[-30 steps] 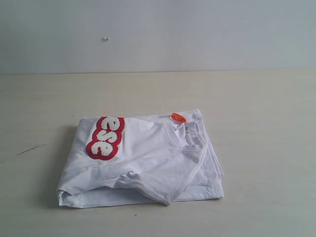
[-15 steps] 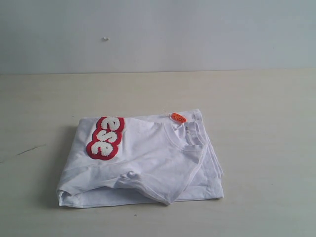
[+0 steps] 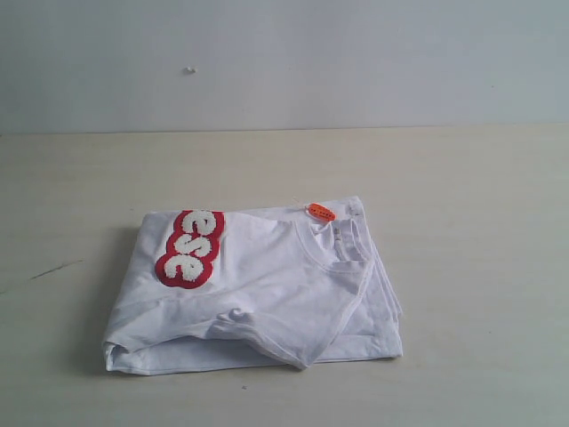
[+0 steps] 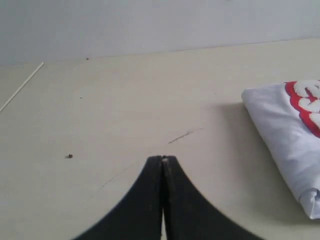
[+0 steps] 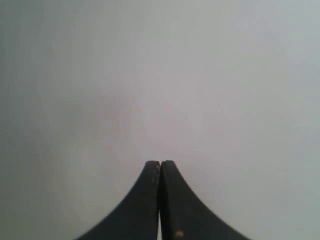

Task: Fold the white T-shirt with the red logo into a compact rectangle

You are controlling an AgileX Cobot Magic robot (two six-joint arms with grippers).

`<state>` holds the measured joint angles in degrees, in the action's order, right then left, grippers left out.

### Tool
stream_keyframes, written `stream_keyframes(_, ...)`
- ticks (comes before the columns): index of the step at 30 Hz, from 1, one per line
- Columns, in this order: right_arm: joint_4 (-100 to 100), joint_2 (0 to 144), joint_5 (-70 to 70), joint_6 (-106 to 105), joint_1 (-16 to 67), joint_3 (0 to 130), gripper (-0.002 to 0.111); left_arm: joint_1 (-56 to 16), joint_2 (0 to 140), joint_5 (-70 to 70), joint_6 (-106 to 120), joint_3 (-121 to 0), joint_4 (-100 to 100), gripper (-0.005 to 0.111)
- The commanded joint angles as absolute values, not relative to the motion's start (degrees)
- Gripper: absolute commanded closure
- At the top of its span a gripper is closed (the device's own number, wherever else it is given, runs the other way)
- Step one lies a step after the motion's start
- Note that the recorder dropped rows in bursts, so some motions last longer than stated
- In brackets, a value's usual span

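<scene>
The left gripper [image 4: 163, 161] was closed with nothing between its black fingers, well above the table [image 4: 100, 110] near the white T-shirt [image 4: 287, 135]. The right gripper [image 5: 160, 164] was likewise closed and empty, facing a plain grey surface. In the exterior view the T-shirt [image 3: 267, 294] lay folded at lower centre. The red logo [image 3: 189, 248] sat at its upper left, the orange tag [image 3: 321, 213] by the collar [image 3: 342, 245] farther back, and the wall [image 3: 356, 62] behind.

Bright, even, diffuse light. Faint soft shadow on counter [image 3: 471, 267] just left of white T-shirt [image 3: 267, 294]. Exterior view slightly soft. Right wrist view hazy grey.
</scene>
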<state>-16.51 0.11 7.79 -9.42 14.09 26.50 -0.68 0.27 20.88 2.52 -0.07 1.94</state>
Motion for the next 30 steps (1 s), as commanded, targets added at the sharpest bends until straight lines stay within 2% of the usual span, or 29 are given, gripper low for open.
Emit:
stream_keyframes(1,-16.31,0.00,7.98,-9.55,14.00,26.14,0.108,-0.57,0.00,20.74,0.78,0.00,0.86,0.107)
stream_keyframes(30,-16.31,0.00,7.98,-9.55,14.00,26.14,0.108,-0.57,0.00,20.61,0.86,0.00,0.75,0.107)
